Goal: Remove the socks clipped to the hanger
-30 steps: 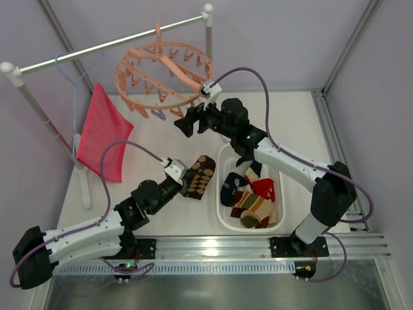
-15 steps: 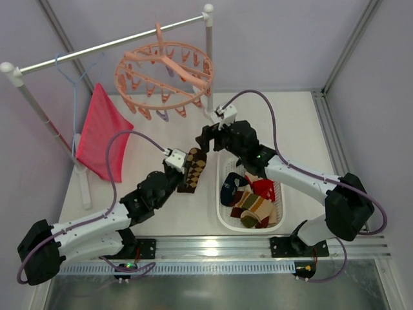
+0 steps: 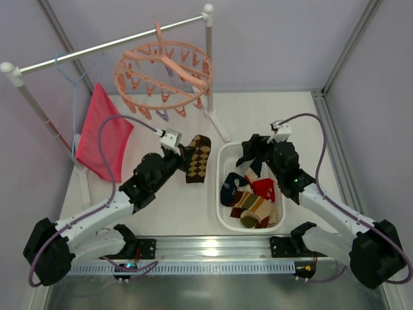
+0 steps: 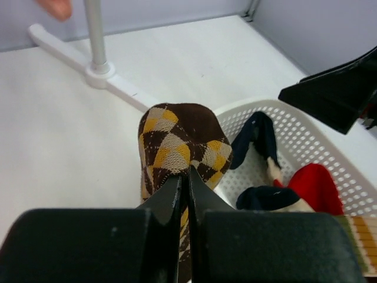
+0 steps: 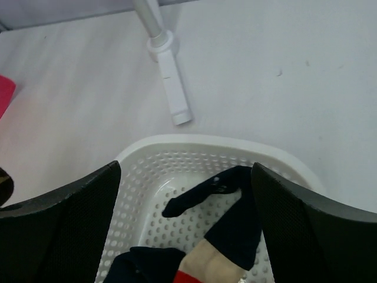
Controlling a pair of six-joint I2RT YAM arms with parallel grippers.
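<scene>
The salmon-pink ring hanger [image 3: 162, 76] hangs from the rail at the back, its pegs bare of socks. My left gripper [image 3: 188, 154] is shut on a brown-tan diamond-patterned sock [image 3: 199, 159] and holds it just left of the white basket [image 3: 225, 154]; in the left wrist view the sock [image 4: 179, 141] hangs beyond my gripper [image 4: 187, 172]. My right gripper [image 3: 250, 153] is open and empty over the basket's far end; in the right wrist view it [image 5: 187, 200] frames a dark navy sock [image 5: 227, 203]. Navy, red and striped socks [image 3: 251, 194] lie in the basket.
A pink-red cloth [image 3: 102, 134] hangs on a light-blue wire hanger [image 3: 72, 72] at the left. The rack's upright post [image 3: 209, 58] and foot [image 3: 217, 123] stand behind the basket. The rack's left post [image 3: 39, 110] stands at the far left.
My right arm has drawn back from the hanger and come down over the basket. My left gripper has carried the diamond sock towards the back. The hanger has swung back level.
</scene>
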